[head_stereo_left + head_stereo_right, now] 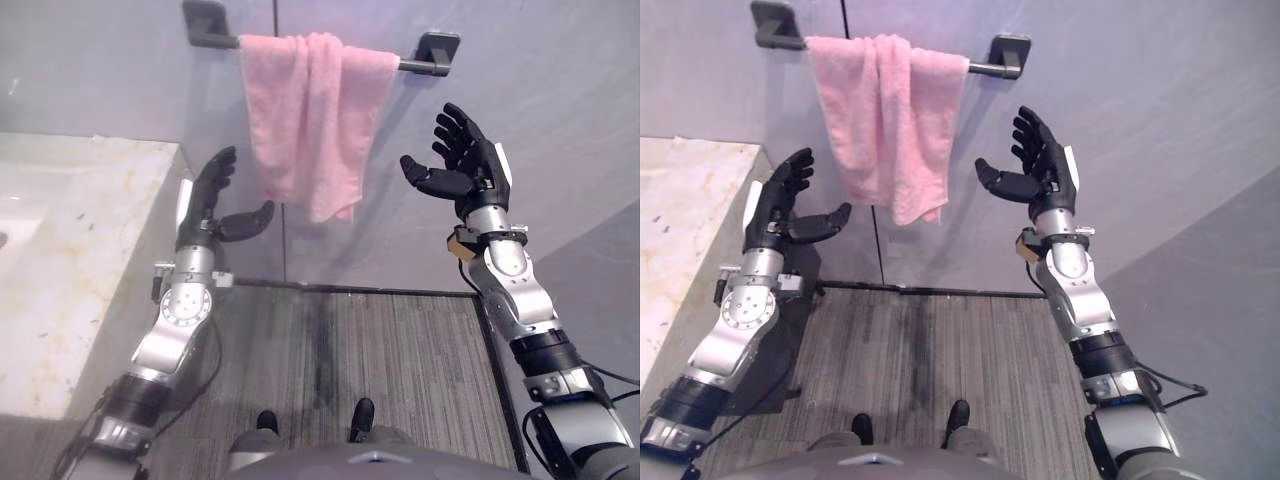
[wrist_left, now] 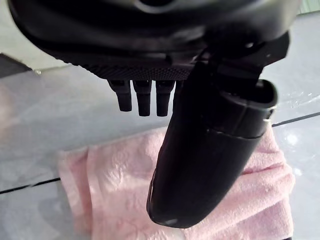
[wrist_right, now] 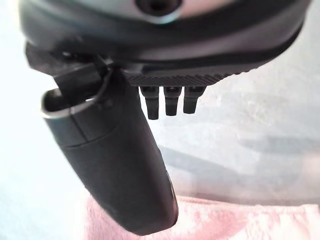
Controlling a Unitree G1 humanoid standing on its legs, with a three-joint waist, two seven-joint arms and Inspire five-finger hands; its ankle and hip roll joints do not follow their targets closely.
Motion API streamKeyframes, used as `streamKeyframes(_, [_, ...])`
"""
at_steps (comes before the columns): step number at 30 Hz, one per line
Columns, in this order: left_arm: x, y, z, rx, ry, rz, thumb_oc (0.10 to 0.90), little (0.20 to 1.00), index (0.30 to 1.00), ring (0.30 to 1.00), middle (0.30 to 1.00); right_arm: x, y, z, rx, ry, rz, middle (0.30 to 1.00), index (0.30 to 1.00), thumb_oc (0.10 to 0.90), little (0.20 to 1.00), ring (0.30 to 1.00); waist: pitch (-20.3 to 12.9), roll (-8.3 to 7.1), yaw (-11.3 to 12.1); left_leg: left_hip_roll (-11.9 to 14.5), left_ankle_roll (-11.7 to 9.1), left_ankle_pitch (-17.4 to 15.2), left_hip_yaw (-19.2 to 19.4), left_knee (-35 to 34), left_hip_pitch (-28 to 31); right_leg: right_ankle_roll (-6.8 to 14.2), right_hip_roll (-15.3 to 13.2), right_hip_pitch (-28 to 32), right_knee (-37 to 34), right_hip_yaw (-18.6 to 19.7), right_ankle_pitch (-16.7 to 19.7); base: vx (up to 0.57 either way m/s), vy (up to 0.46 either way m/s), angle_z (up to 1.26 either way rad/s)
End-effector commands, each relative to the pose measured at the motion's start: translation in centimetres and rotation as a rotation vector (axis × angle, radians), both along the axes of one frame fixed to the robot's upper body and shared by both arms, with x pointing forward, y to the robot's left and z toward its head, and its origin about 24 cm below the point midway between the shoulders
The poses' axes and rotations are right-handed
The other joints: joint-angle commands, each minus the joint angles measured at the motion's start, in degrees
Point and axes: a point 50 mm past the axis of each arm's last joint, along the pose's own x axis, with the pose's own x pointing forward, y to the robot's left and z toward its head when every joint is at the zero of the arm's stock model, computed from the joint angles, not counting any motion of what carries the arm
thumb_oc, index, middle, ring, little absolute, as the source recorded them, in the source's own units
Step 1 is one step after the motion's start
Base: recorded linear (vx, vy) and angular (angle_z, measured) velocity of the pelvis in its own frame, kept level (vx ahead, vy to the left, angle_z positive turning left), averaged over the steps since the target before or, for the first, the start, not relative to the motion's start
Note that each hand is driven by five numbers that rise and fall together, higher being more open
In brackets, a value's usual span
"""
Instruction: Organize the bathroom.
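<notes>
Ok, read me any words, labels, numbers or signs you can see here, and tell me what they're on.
None: no readable text. The pink towel, the towel bar, the counter, the wall and the floor mat carry no print, nor do the open left hand and right hand.

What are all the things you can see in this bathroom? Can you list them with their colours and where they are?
towel: one, pink, draped over the rail on the wall, bunched unevenly, between the two hands
towel rail: one, dark grey with two brackets, fixed high on the wall
wall: grey panels, straight ahead
counter: one, pale marble-look, at the robot's left
floor: grey striped planks, below the towel
left hand: one, dark, open, raised left of the towel, not touching it
right hand: one, dark, open, raised right of the towel, higher than the left, not touching it
</notes>
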Motion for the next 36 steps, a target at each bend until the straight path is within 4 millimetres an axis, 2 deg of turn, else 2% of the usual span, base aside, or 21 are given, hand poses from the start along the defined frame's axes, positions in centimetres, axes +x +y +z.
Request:
streamKeyframes(1, [0.0,-2.0,3.6,-0.016,-0.213,-0.084,0.800,0.900,0.900,0.900,0.900,0.2,-0.5,7.3,0.027,-0.313,0.035,0.900,0.900,0.800,0.900,0.900,-6.8,0.89,0.5,0.1,0.7,-2.4,-2.6,-0.2,-0.7,1.6,2.7,-1.5,0.2,2.0,-1.8,0.12,-0.100,0.09])
streamKeyframes(3, [-0.2,-2.1,3.5,-0.029,-0.221,-0.075,0.800,0.900,0.900,0.900,0.900,0.3,-0.7,7.2,0.030,-0.301,0.041,0.900,0.900,0.800,0.900,0.900,-7.0,0.69,0.4,0.2,-0.3,-2.0,-1.2,0.9,0.2,0.6,3.4,-0.3,0.0,2.8,-2.9,0.13,-0.079,0.16])
streamKeyframes(4, [-0.3,-2.2,3.6,-0.039,-0.227,-0.076,0.800,0.900,0.900,0.900,0.900,0.3,-0.6,7.0,0.016,-0.299,0.048,0.900,0.900,0.800,0.900,0.900,-6.4,0.44,0.7,0.1,-0.9,-1.0,-1.5,5.4,-1.1,0.1,3.4,0.4,0.1,3.1,-3.3,0.12,-0.098,0.21])
streamKeyframes(5, [-0.5,-2.1,3.8,-0.053,-0.239,-0.071,0.800,0.900,0.900,0.900,0.900,0.1,-0.3,7.0,0.001,-0.297,0.055,0.900,0.900,0.800,0.900,0.900,-5.0,-0.17,1.1,0.3,-2.0,-0.4,-2.9,15.9,-5.1,-1.1,3.2,1.5,0.3,3.8,-3.7,0.03,-0.050,0.22])
streamKeyframes(7, [-0.6,-2.0,4.1,-0.074,-0.254,-0.046,0.800,0.900,0.900,0.900,0.900,-0.1,0.2,6.5,-0.004,-0.290,0.085,0.900,0.900,0.800,0.900,0.900,-3.7,-0.50,2.1,0.5,-2.6,0.5,-7.1,22.1,-9.8,-1.8,2.7,2.1,0.8,4.8,-4.1,0.04,0.022,0.06])
streamKeyframes(8, [-0.6,-1.9,4.0,-0.075,-0.257,-0.040,0.800,0.900,0.900,0.900,0.900,-0.1,0.4,6.4,-0.011,-0.289,0.095,0.900,0.900,0.800,0.900,0.900,-3.7,-0.53,2.3,1.0,-2.6,0.2,-7.8,20.9,-10.1,-1.6,2.7,2.3,0.5,5.0,-4.1,0.11,0.112,-0.09])
streamKeyframes(10, [-0.7,-1.7,4.0,-0.081,-0.275,-0.026,0.800,0.900,0.900,0.900,0.900,0.4,1.5,6.4,-0.027,-0.277,0.132,0.900,0.900,0.800,0.900,0.900,-4.4,-0.22,2.6,3.7,-2.9,0.4,-8.1,12.2,-7.1,-0.6,2.4,2.6,-0.3,5.7,-4.2,0.15,0.196,-0.28])
streamKeyframes(12, [-0.8,-1.9,4.1,-0.081,-0.285,-0.040,0.800,0.900,0.900,0.900,0.900,0.5,1.6,6.5,-0.046,-0.274,0.126,0.900,0.900,0.800,0.900,0.900,-5.3,0.66,2.3,7.4,-3.8,3.1,-7.5,4.2,-4.5,-0.2,2.1,2.9,-0.3,5.4,-4.8,0.18,0.291,-0.22])
streamKeyframes(13, [-0.7,-2.3,4.1,-0.078,-0.292,-0.052,0.800,0.900,0.900,0.900,0.900,0.6,1.4,6.5,-0.045,-0.270,0.119,0.900,0.900,0.800,0.900,0.900,-5.8,1.36,1.9,10.2,-5.0,5.3,-6.2,-0.2,-3.7,0.0,1.8,3.3,-0.3,4.8,-5.5,0.19,0.312,-0.01])
streamKeyframes(14, [-0.6,-2.3,4.1,-0.079,-0.289,-0.054,0.800,0.900,0.900,0.900,0.900,0.6,1.3,6.5,-0.044,-0.270,0.115,0.900,0.900,0.800,0.900,0.900,-5.9,1.55,1.7,10.6,-5.4,5.6,-6.0,-0.2,-4.1,0.2,1.5,3.5,-0.3,4.6,-5.6,0.21,0.348,0.04])
streamKeyframes(18, [-0.3,-2.4,3.3,-0.088,-0.244,-0.091,0.800,0.900,0.900,0.900,0.900,-0.1,-0.6,6.6,-0.048,-0.286,0.075,0.900,0.900,0.800,0.900,0.900,-6.7,2.17,0.8,8.9,-5.6,3.2,-6.7,-0.2,-4.1,2.6,-1.5,4.0,-0.3,3.9,-5.3,0.19,0.317,0.04])
streamKeyframes(20, [-0.4,-2.2,3.3,-0.080,-0.225,-0.110,0.800,0.900,0.900,0.900,0.900,-0.4,-1.4,6.4,-0.055,-0.298,0.053,0.900,0.900,0.800,0.900,0.900,-6.6,2.27,0.9,7.2,-4.7,2.2,-7.5,-0.2,-3.7,3.8,-3.2,4.0,0.4,4.2,-4.8,0.18,0.251,-0.03])
streamKeyframes(22, [-0.5,-2.0,3.2,-0.063,-0.206,-0.122,0.800,0.900,0.900,0.900,0.900,-0.8,-2.0,6.3,-0.039,-0.304,0.035,0.900,0.900,0.800,0.900,0.900,-6.3,2.20,1.3,5.5,-3.6,1.8,-7.8,-0.2,-3.6,3.9,-5.3,2.6,4.2,3.8,-4.0,0.14,0.185,0.03])
streamKeyframes(24, [-0.4,-1.7,3.0,-0.065,-0.189,-0.118,0.800,0.900,0.900,0.900,0.900,-0.8,-1.9,6.1,-0.037,-0.303,0.031,0.900,0.900,0.800,0.900,0.900,-6.0,2.29,1.9,4.2,-2.7,1.4,-7.8,-0.2,-3.4,4.2,-8.3,0.5,9.8,1.9,-0.8,0.10,0.126,0.06])
streamKeyframes(25, [-0.3,-1.6,3.1,-0.060,-0.190,-0.114,0.800,0.900,0.900,0.900,0.900,-0.5,-1.8,6.1,-0.029,-0.299,0.030,0.900,0.900,0.800,0.900,0.900,-5.9,2.41,2.2,3.7,-2.0,1.0,-7.8,-0.2,-3.0,4.2,-8.4,-0.7,11.9,1.5,-0.6,0.18,0.086,0.05])
streamKeyframes(26, [0.0,-1.7,3.0,-0.050,-0.181,-0.105,0.800,0.900,0.900,0.900,0.900,0.1,-1.5,6.3,-0.015,-0.295,0.041,0.900,0.900,0.800,0.900,0.900,-5.8,2.38,2.0,3.1,-1.5,0.4,-7.8,-0.2,-2.5,4.1,-5.7,-1.9,11.5,2.4,-1.9,0.16,0.040,-0.04])
streamKeyframes(27, [0.0,-1.6,3.1,-0.050,-0.182,-0.104,0.800,0.900,0.900,0.900,0.900,0.1,-1.4,6.4,-0.015,-0.296,0.042,0.900,0.900,0.800,0.900,0.900,-5.7,2.46,2.1,3.2,-1.5,0.3,-7.7,-0.2,-2.5,4.0,-5.5,-1.9,11.5,2.4,-1.9,0.21,-0.059,-0.13])
streamKeyframes(28, [0.2,-1.5,3.2,-0.054,-0.176,-0.093,0.800,0.900,0.900,0.900,0.900,0.5,-1.1,6.7,-0.009,-0.297,0.057,0.900,0.900,0.800,0.900,0.900,-5.8,2.25,1.9,3.0,-1.7,0.0,-7.6,-0.2,-2.4,3.6,-2.2,-1.9,6.9,3.1,-3.5,0.15,-0.090,-0.22])
streamKeyframes(30, [0.1,-1.5,3.3,-0.048,-0.182,-0.087,0.800,0.900,0.900,0.900,0.900,0.7,-0.6,7.0,0.008,-0.303,0.077,0.900,0.900,0.800,0.900,0.900,-5.6,1.86,1.9,2.9,-1.7,-0.4,-6.8,-0.2,-2.2,3.7,-0.8,-2.5,3.6,2.1,-2.1,0.17,-0.124,-0.27])
streamKeyframes(31, [0.1,-1.4,3.7,-0.037,-0.201,-0.088,0.800,0.900,0.900,0.900,0.900,0.7,-0.1,7.3,0.007,-0.309,0.088,0.900,0.900,0.800,0.900,0.900,-5.4,1.48,1.6,2.7,-1.2,-0.9,-7.1,-0.2,-2.2,3.2,0.7,-3.2,1.7,3.6,-1.2,0.14,-0.117,-0.32])
streamKeyframes(36, [-0.1,-1.7,3.1,-0.058,-0.184,-0.090,0.800,0.900,0.900,0.900,0.900,0.9,-0.3,7.0,-0.047,-0.283,0.097,0.900,0.900,0.800,0.900,0.900,-6.0,0.77,1.9,3.0,-1.2,0.0,-6.7,-0.2,-3.2,1.4,2.5,-0.4,-0.1,3.6,-3.0,0.12,-0.052,0.00])
